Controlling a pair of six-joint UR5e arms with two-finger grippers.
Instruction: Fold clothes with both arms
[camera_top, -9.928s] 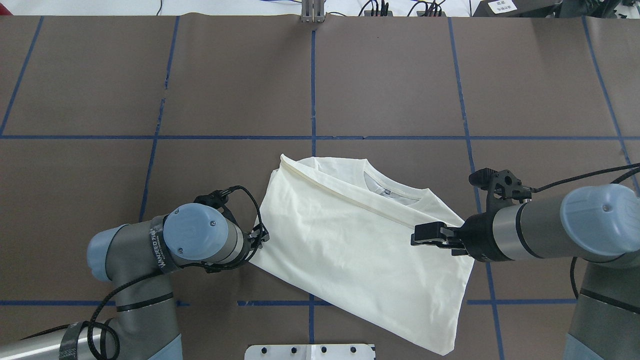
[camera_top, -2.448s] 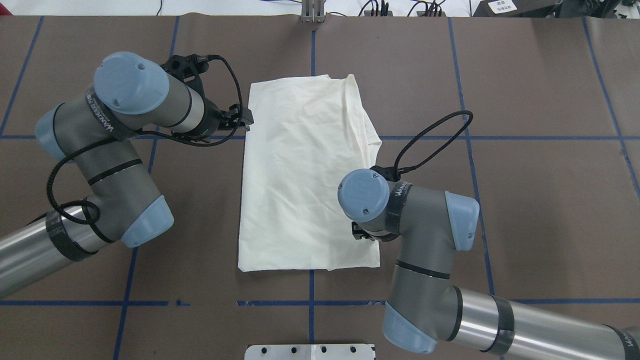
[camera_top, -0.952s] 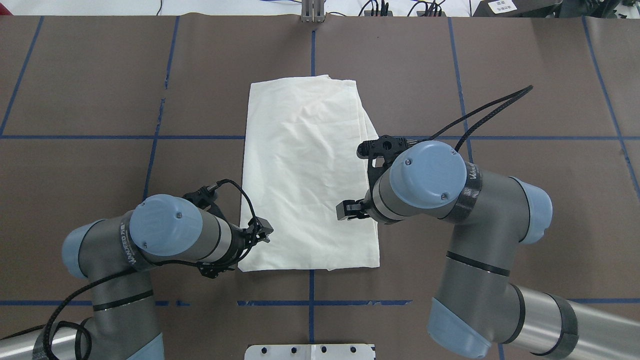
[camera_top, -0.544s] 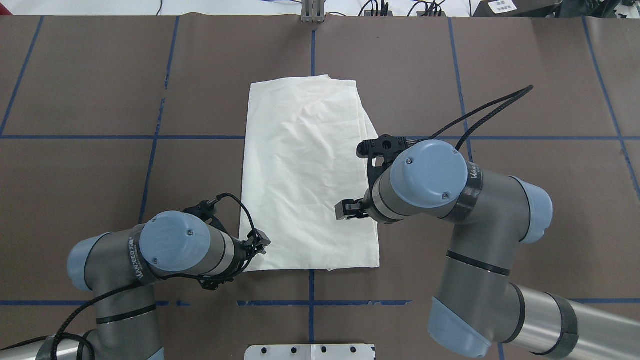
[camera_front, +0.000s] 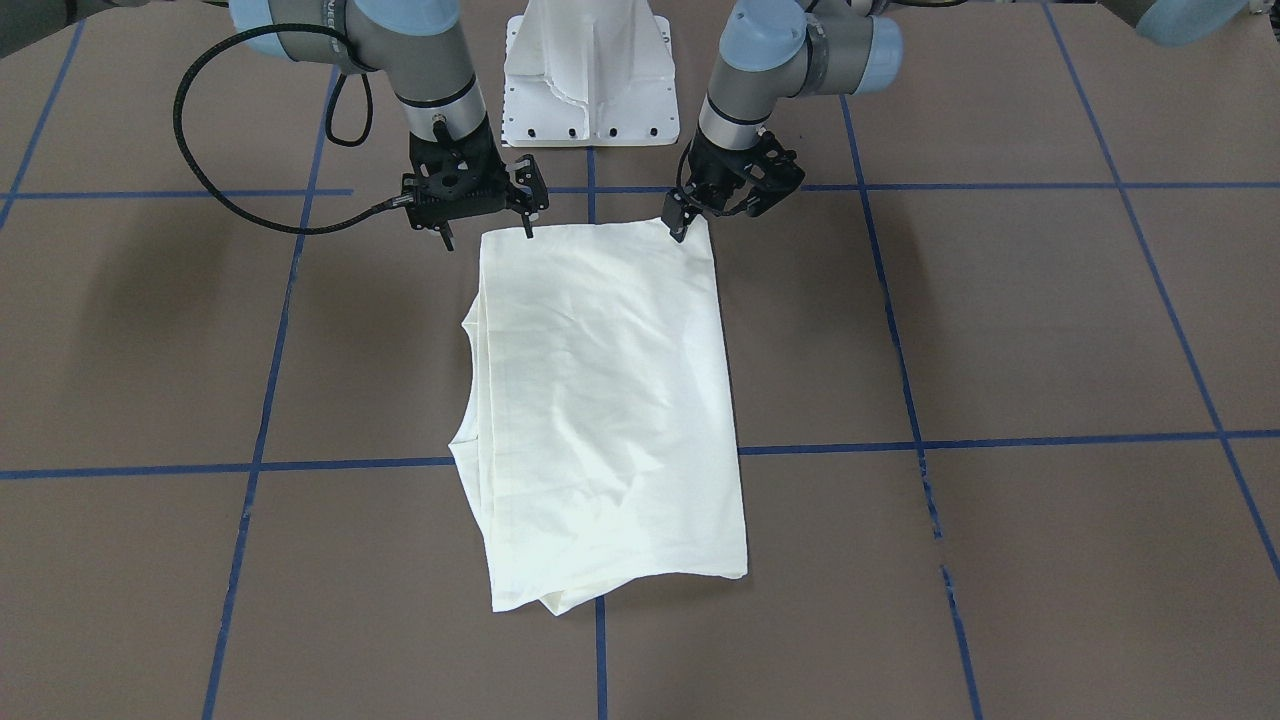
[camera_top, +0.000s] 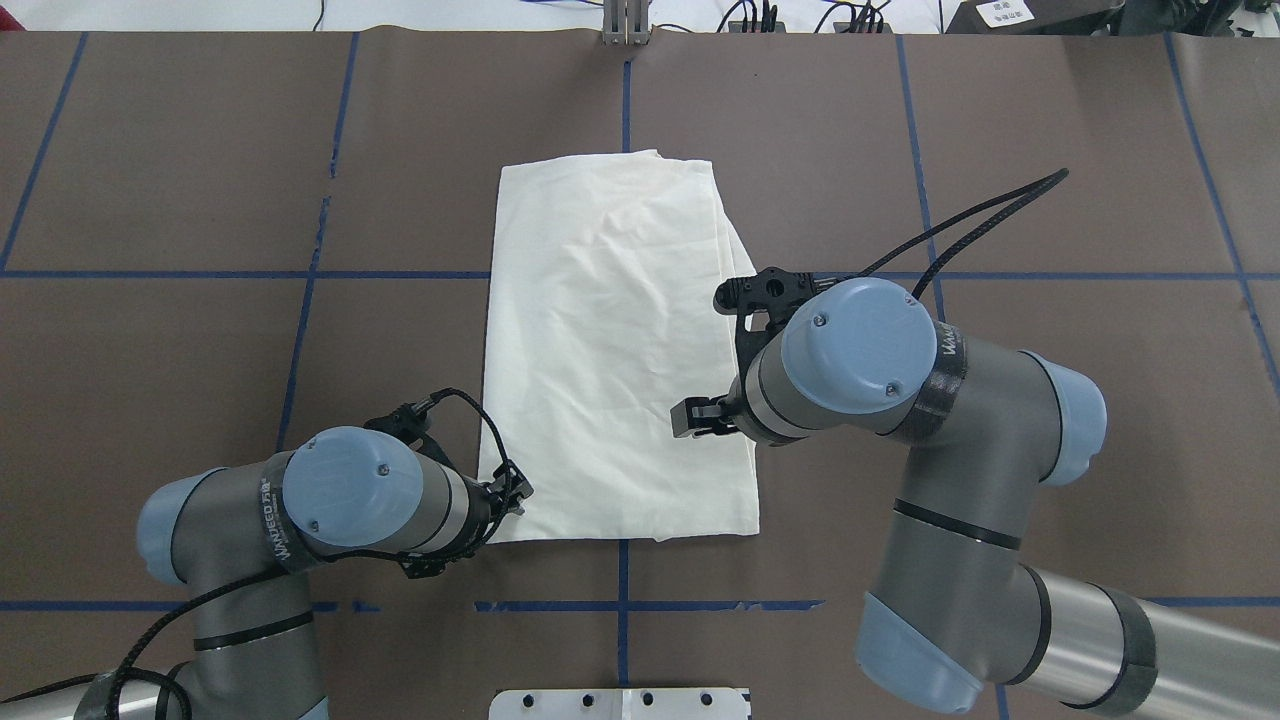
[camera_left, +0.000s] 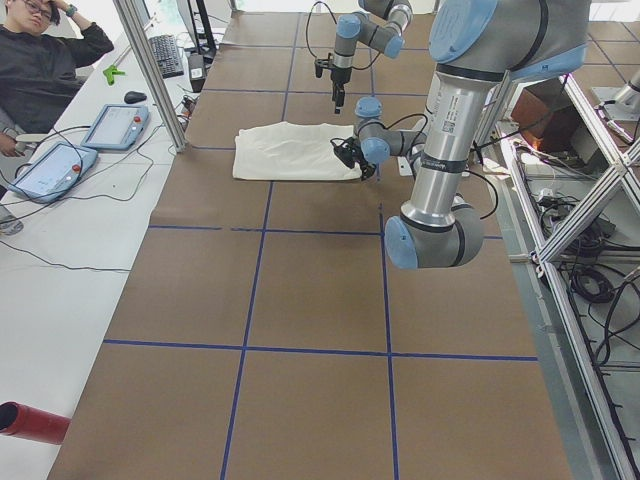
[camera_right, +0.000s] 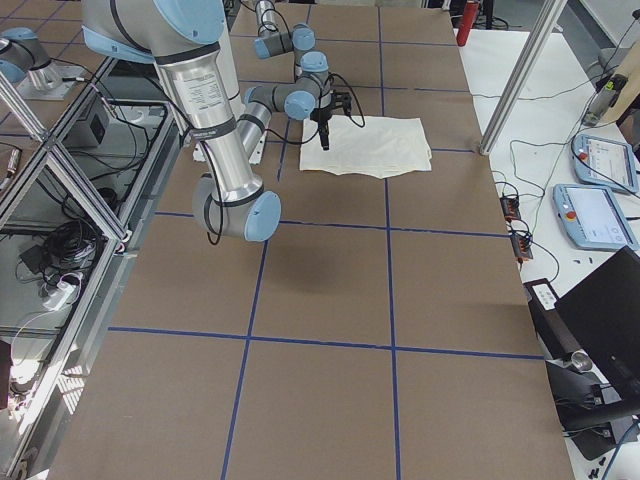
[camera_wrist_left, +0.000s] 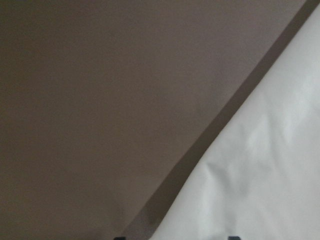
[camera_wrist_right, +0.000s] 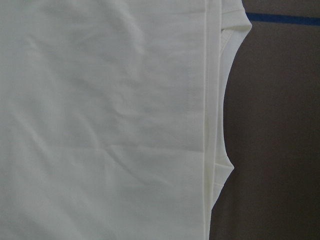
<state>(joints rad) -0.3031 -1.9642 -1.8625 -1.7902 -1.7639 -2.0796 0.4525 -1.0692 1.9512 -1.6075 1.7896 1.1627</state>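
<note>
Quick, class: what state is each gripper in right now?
Left gripper: open, at a corner of the shirt, holding nothing.
Right gripper: open, holding nothing.

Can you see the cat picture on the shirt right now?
No, in the overhead view the folded shirt shows only plain cream cloth, with no print anywhere on its upper side.

Cream T-shirt (camera_top: 610, 350), plain side up, folded into a long rectangle, flat on the table (camera_top: 200, 150).
</note>
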